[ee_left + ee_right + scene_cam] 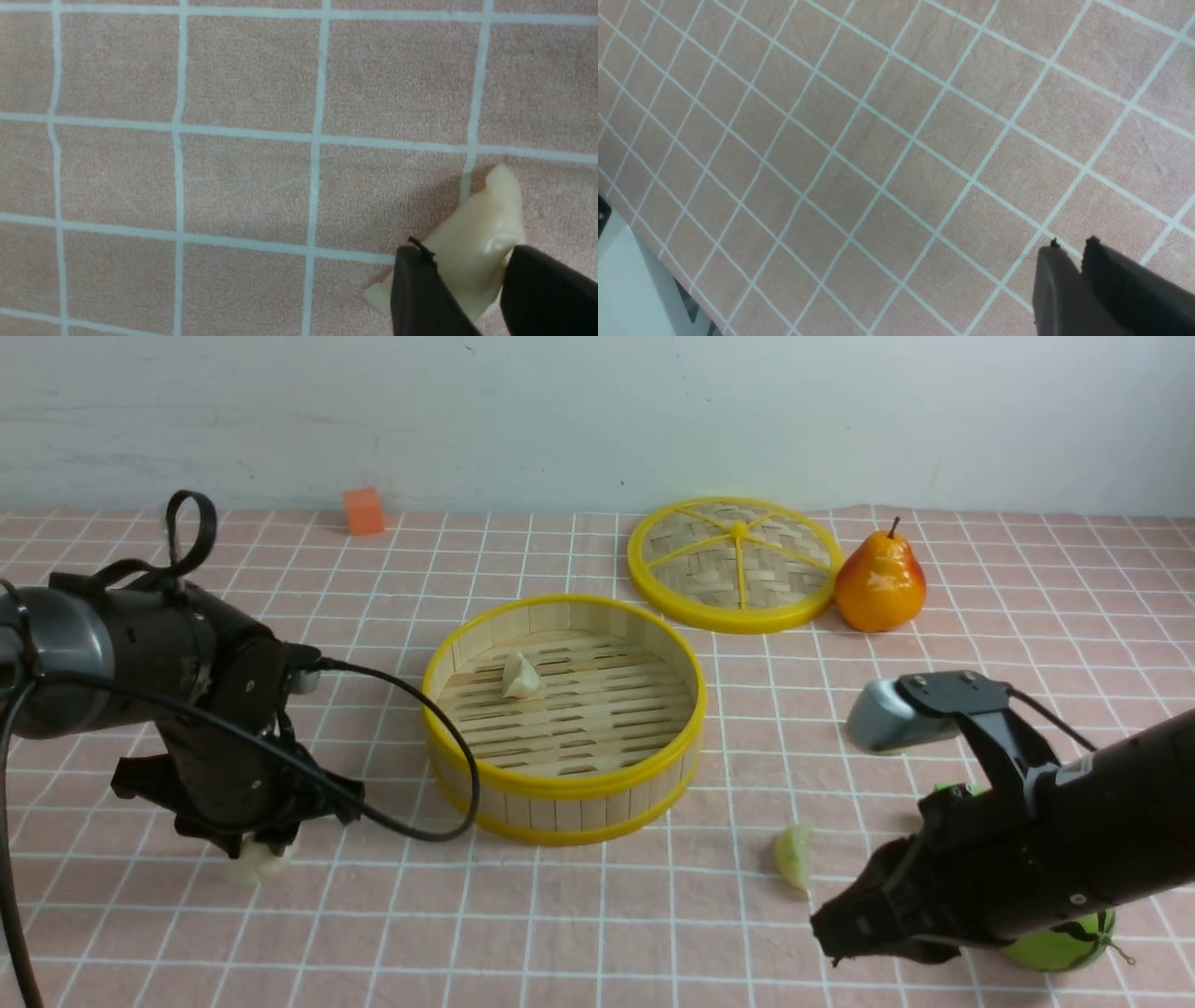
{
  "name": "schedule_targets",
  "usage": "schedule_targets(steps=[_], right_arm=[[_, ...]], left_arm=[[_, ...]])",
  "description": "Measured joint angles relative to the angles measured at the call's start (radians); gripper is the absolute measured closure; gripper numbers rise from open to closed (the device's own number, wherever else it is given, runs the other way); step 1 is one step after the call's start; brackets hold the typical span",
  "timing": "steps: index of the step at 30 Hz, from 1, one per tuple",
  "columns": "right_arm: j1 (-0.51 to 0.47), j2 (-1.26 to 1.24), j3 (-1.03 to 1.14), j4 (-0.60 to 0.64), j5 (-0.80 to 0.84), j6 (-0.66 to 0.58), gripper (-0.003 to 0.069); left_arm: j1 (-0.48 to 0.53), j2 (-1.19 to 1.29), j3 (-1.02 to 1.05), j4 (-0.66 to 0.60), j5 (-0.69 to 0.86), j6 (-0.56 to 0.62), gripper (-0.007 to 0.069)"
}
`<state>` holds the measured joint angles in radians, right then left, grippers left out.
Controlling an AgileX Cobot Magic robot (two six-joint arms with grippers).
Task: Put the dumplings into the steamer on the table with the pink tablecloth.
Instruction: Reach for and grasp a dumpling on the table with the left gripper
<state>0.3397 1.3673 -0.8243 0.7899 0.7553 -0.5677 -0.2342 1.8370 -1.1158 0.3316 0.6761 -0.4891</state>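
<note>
Left gripper is straddling the pale dumpling, fingers either side; firm grip unclear. Steamer is sitting at its two o'clock. Needs gentle squeeze mid-body, straight lift over rim. Right gripper: tips nearly together, nothing between.

In the front view, your left gripper is covering part of the pale dumpling, and your right arm is hiding most of a green thing and part of the round green fruit beside it. In your wrist views, the picture edges are cutting off the left gripper and the right gripper, and a white thing is running out of the right one, too cropped for you to identify.
</note>
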Motion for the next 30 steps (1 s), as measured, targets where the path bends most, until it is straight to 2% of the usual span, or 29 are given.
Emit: schedule_targets(steps=[3,15,24,30], right_arm=[[0.0,0.0,0.0,0.028,0.009,-0.028,0.0575],[0.0,0.0,0.0,0.05,0.021,-0.075,0.0575],[0.0,0.0,0.0,0.056,0.021,-0.083,0.0575],[0.0,0.0,0.0,0.057,0.021,-0.091,0.057]], left_arm=[[0.0,0.0,-0.001,-0.005,-0.004,0.002,0.0431],[0.0,0.0,-0.004,-0.007,-0.005,0.002,0.0431],[0.002,0.011,-0.004,-0.024,-0.041,-0.033,0.0214],[0.003,0.022,-0.004,-0.024,-0.057,-0.044,0.0182]])
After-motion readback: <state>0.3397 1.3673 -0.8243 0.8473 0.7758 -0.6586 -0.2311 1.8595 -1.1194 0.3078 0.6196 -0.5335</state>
